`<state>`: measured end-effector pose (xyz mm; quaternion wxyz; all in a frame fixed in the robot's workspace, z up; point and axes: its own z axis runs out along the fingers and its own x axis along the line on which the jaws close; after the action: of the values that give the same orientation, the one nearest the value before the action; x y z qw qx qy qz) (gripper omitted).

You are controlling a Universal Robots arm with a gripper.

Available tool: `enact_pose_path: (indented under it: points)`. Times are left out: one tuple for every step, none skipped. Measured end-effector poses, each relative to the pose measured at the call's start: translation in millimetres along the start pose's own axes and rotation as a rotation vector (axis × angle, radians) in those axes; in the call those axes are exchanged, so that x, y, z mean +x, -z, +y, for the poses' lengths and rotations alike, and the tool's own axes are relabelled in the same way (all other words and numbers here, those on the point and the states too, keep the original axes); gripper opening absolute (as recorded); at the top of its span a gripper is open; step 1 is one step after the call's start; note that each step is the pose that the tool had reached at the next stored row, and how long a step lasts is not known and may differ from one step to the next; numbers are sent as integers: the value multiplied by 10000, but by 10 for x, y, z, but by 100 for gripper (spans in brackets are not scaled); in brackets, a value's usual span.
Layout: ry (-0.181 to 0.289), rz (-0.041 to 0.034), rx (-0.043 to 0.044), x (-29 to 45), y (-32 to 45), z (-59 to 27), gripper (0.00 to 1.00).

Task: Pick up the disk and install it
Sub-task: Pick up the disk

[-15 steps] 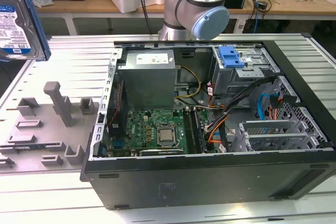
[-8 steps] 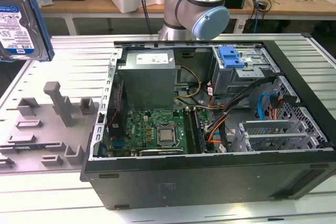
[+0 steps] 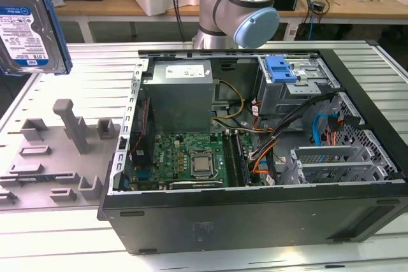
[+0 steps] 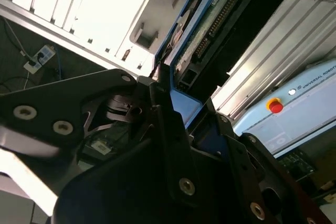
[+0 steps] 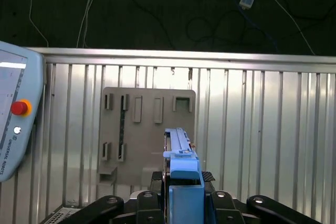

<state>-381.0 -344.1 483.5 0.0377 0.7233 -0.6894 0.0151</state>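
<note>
1. The black two-fingered gripper (image 4: 181, 103) is clamped on the one flat rectangular silver-metal disk (image 4: 210, 24), which has a blue plastic frame. In the second wrist view the black fingers (image 4: 168, 124) press against the frame from both sides, with no gap visible.
2. In the first wrist view the disk (image 5: 181, 171) stands edge-on between the gripper (image 5: 184, 182) halves, blue frame towards the camera.
3. In the exterior view the disk (image 3: 29, 30) hangs in the air at the exterior view's left, with its white-and-blue label facing the camera. It is above the ribbed silver metal table (image 3: 95, 68) and well apart from the case.
4. One black computer case (image 3: 255, 214) lies open on its side on the table.
5. Inside the case are one grey metal box with a white sticker (image 3: 178, 93), one green circuit board (image 3: 185, 157) and one small blue plastic latch (image 3: 280, 68).
6. One flat grey plastic holder plate (image 5: 147, 129) lies on the table under the disk. It carries perhaps eight raised slots, though the count is uncertain.
7. One pale blue control pendant with a red button (image 5: 16, 124) rests at the table's edge.
</note>
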Motion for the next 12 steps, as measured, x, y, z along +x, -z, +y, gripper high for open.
enact_pose_path:
  points:
    - [24, 1, 12, 3, 0, -9, 37]
    - [37, 2, 21, 5, 0, -14, 37]
    - [51, 3, 31, 8, 0, -22, 37]
    - [69, 5, 51, 13, 1, -36, 37]
    - [76, 4, 66, 18, 0, -49, 37]
    - [80, 5, 70, 22, 0, -67, 37]
    - [86, 6, 74, 27, 1, -90, 37]
    - [86, 6, 75, 27, 1, -89, 37]
    - [87, 6, 75, 27, 1, -89, 37]
    - [87, 6, 75, 27, 1, -90, 37]
    - [87, 6, 75, 27, 1, -89, 37]
    - [87, 6, 74, 27, 1, -89, 37]
